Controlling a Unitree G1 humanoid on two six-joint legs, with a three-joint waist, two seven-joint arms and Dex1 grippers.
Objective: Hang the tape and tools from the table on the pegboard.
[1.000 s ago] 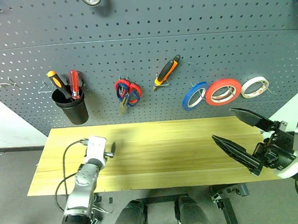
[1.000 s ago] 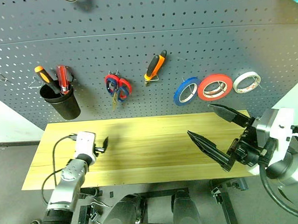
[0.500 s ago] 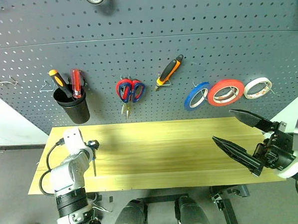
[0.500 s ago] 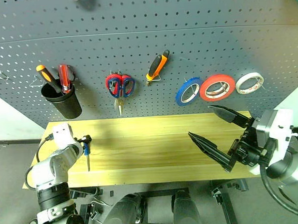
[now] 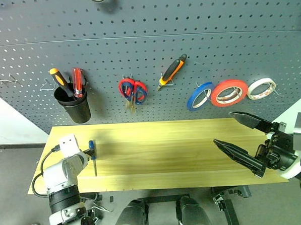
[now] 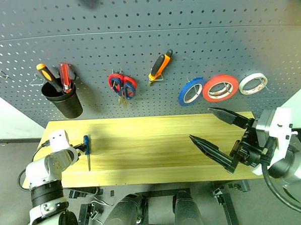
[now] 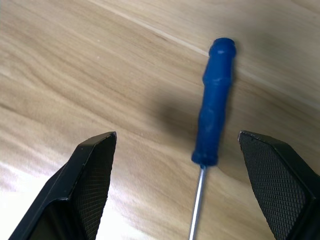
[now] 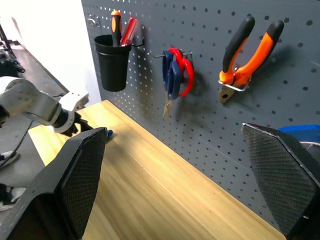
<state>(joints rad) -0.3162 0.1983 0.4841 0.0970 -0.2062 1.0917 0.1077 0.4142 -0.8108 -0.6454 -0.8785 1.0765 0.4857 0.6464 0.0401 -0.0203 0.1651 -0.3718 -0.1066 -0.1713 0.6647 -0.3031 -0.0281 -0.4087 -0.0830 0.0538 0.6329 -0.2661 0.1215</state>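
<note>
While the left end effector [image 5: 85, 152] swung down with jaws spread empty, the blue-handled screwdriver [image 5: 93, 157] sat on the bench [image 5: 162, 152] just at its 3 o'clock, so pickup looked next. Right end effector [image 5: 243, 140] hovered wide open, holding nothing.

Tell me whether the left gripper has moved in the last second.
Yes. The left gripper has swung toward the table's left edge, and its open jaws now straddle the blue screwdriver.
</note>
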